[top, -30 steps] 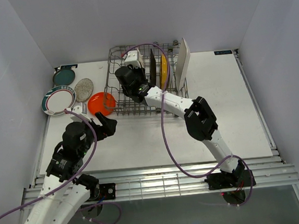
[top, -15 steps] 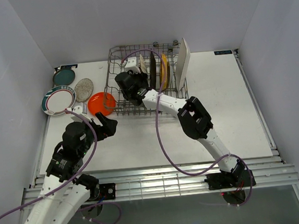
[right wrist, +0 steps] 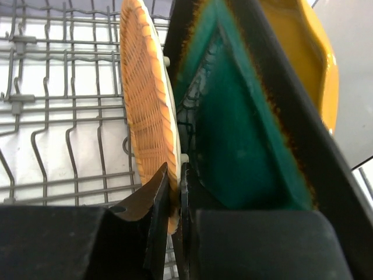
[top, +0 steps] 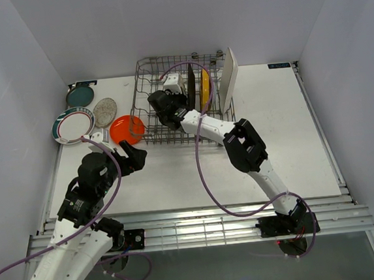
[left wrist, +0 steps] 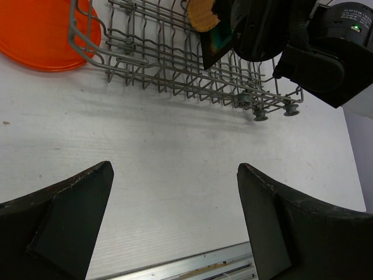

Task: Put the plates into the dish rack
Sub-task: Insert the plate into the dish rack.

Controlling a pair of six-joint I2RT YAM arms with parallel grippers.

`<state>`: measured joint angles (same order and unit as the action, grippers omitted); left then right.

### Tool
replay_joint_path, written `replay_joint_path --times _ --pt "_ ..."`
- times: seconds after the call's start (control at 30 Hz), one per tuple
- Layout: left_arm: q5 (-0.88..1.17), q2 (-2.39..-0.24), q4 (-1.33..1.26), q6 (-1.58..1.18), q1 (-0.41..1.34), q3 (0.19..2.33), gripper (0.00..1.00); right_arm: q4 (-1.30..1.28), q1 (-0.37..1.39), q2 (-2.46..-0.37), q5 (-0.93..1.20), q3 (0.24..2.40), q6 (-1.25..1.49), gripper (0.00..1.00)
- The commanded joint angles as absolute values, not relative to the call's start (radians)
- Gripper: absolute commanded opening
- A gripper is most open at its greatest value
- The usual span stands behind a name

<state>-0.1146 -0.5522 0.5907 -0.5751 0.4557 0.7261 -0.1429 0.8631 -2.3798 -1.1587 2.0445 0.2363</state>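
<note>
Grey dish rack (top: 152, 84) holds wood-tone plate (right wrist: 145, 116), green square (right wrist: 233, 146), yellow plate (right wrist: 303, 52).

no legible text or numbers in any view, small dark tag (top: 279, 65) at far edge unreadable

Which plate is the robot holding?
The woven wood-coloured plate, pinched at its rim by the right fingers. The green plate and yellow plate beside it stand free.
</note>
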Motion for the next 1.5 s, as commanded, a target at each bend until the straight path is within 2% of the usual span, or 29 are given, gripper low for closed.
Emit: replay_joint_path --times 0.0,0.1,0.17,0.27,0.3,0.43,0.97,1.17,1.47 --pt "-0.104 -0.546 0.574 -0.563 0.457 0.716 0.98 -0.196 0.838 -2.318 -1.106 2.017 0.419 0.08" --pt "-0.104 -0.546 0.574 -0.563 0.457 0.716 0.98 -0.199 0.838 -2.315 -1.104 2.016 0.42 0.08" --pt "-0.104 -0.543 0.574 -0.561 0.457 0.716 0.98 -0.201 0.836 -2.316 -1.098 2.016 0.419 0.13" --pt "-0.104 -0.542 0.575 -0.561 0.457 0.716 0.98 -0.207 0.836 -2.315 -1.095 2.013 0.422 0.23" --pt "-0.104 -0.541 0.574 -0.561 0.457 0.718 0.98 -0.207 0.836 -2.313 -1.094 2.011 0.422 0.33" --pt "-0.11 -0.535 0.575 -0.56 0.457 0.716 0.98 -0.213 0.836 -2.31 -1.089 2.013 0.425 0.48" --pt "-0.107 -0.534 0.575 -0.56 0.457 0.718 0.98 -0.273 0.862 -2.281 -1.152 2.037 0.43 0.49" --pt "-0.112 -0.529 0.575 -0.56 0.459 0.716 0.98 -0.31 0.874 -2.276 -1.166 2.063 0.44 0.43" --pt "-0.112 -0.523 0.575 -0.557 0.457 0.719 0.98 -0.348 0.903 -2.249 -1.198 2.046 0.465 0.47"
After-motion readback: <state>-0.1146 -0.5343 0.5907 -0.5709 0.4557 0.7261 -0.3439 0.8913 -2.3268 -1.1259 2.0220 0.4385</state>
